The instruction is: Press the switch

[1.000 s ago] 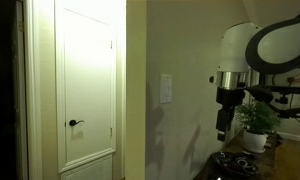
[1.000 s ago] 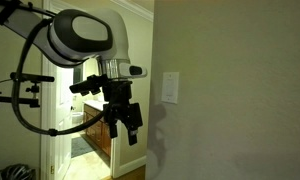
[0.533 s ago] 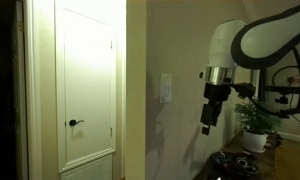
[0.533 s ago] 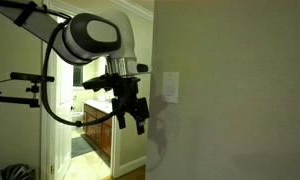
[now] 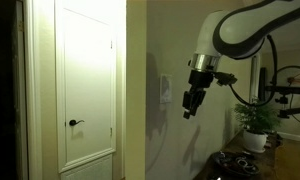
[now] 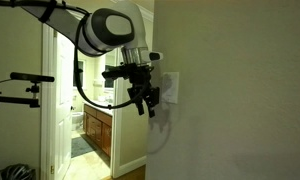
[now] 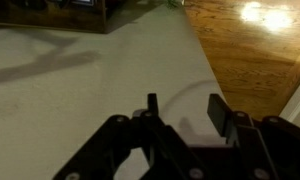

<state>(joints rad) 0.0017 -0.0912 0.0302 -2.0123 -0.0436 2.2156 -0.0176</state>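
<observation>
The switch (image 5: 166, 88) is a small white upright plate on the beige wall; it shows in both exterior views (image 6: 172, 87). My gripper (image 5: 190, 106) hangs from the white arm just beside the switch and slightly below it, close to the wall. In an exterior view the gripper (image 6: 148, 103) stops just short of the switch's near edge. It does not touch the plate. In the wrist view the two black fingers (image 7: 185, 108) stand apart with nothing between them, over bare wall. The switch does not show there.
A white door (image 5: 88, 80) with a black lever handle (image 5: 75, 123) stands beyond the wall corner. A potted plant (image 5: 257, 122) sits on a dark counter behind the arm. An open doorway (image 6: 85, 120) leads to a lit room. Wood floor (image 7: 250, 50) shows below.
The arm has swung toward the wall and risen. The gripper has gone from well away and below the switch to right beside it.
</observation>
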